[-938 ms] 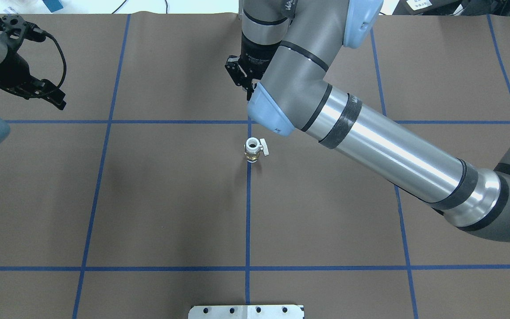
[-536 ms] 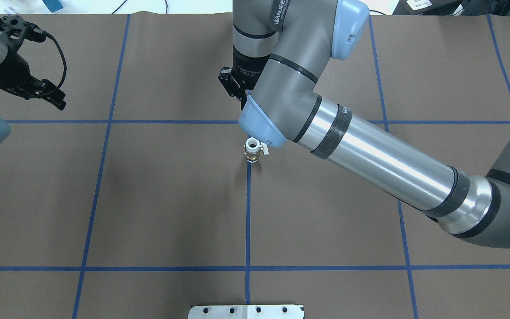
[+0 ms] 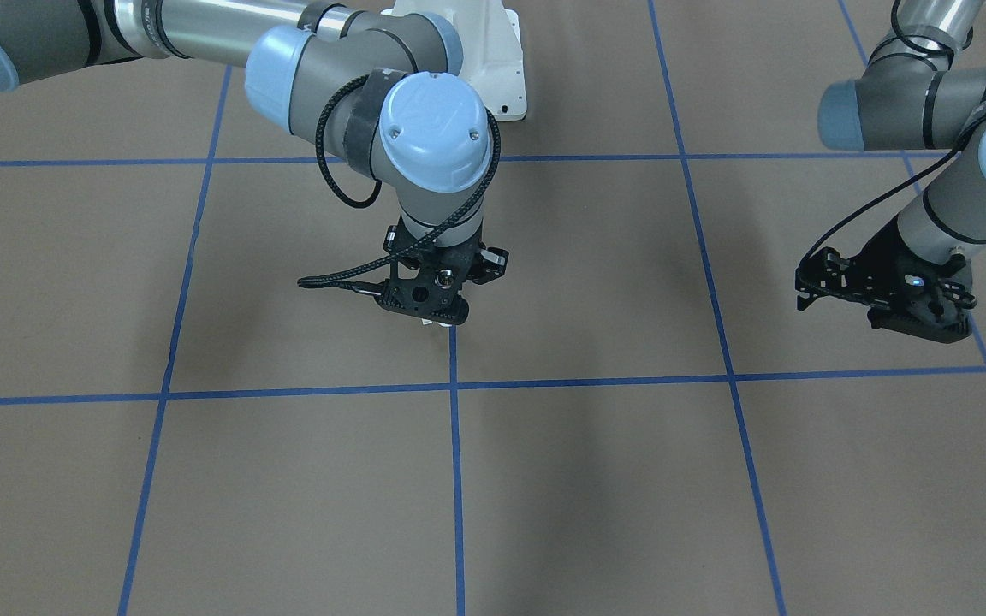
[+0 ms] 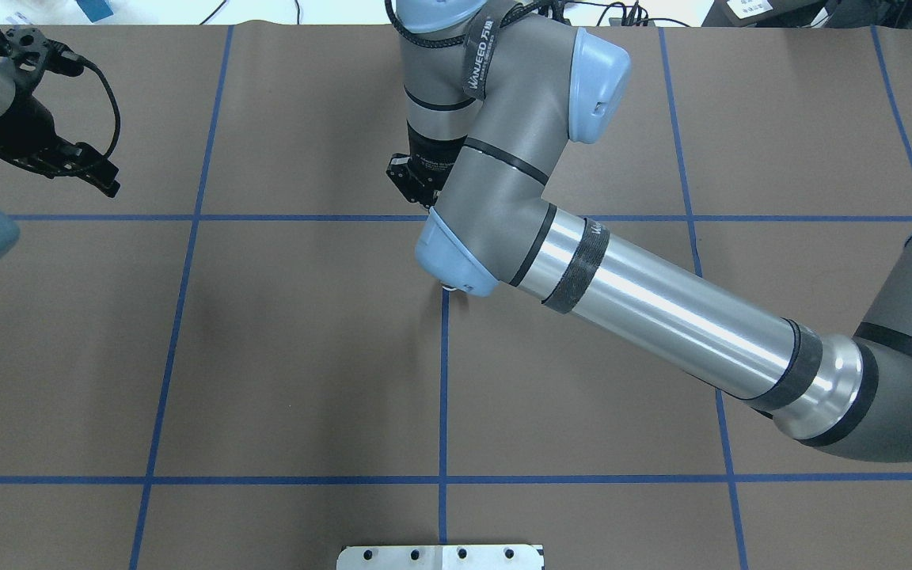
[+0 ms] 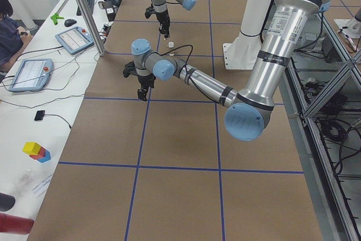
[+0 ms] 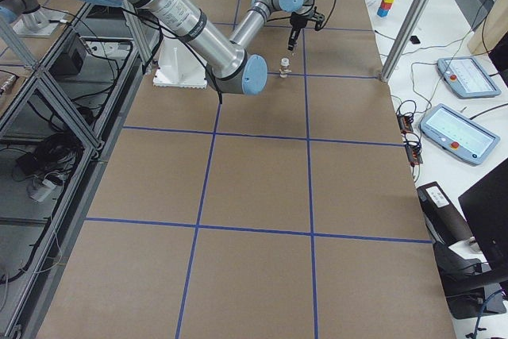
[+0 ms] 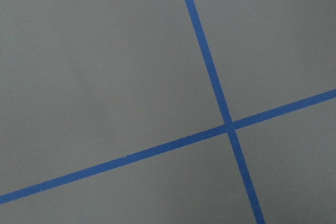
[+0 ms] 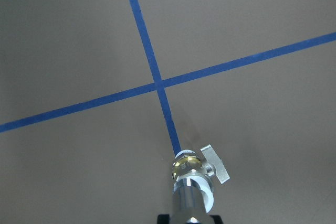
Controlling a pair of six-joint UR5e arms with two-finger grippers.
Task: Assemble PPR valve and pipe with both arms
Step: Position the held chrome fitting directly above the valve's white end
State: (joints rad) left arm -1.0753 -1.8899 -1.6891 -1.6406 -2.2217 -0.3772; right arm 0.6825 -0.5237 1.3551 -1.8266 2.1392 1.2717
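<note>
Right claw (image 3: 435, 316), gripping shiny silver pipe stub (image 8: 188, 205), has swung directly over white-collared brass PPR valve (image 8: 185, 167), so insertion looks next; left claw (image 4: 96, 172) at 10 o'clock, state unreadable.

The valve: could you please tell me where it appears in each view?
Right wrist: the valve at bottom centre, behind the pipe.
Overhead: almost hidden under the blue joint cap.
Front-facing: almost hidden behind the right gripper.
Left side: valve tiny, upper centre.
Right side: valve tiny, upper centre.
Left wrist: not in it.
Shared landmark: the blue tape crossing.
</note>
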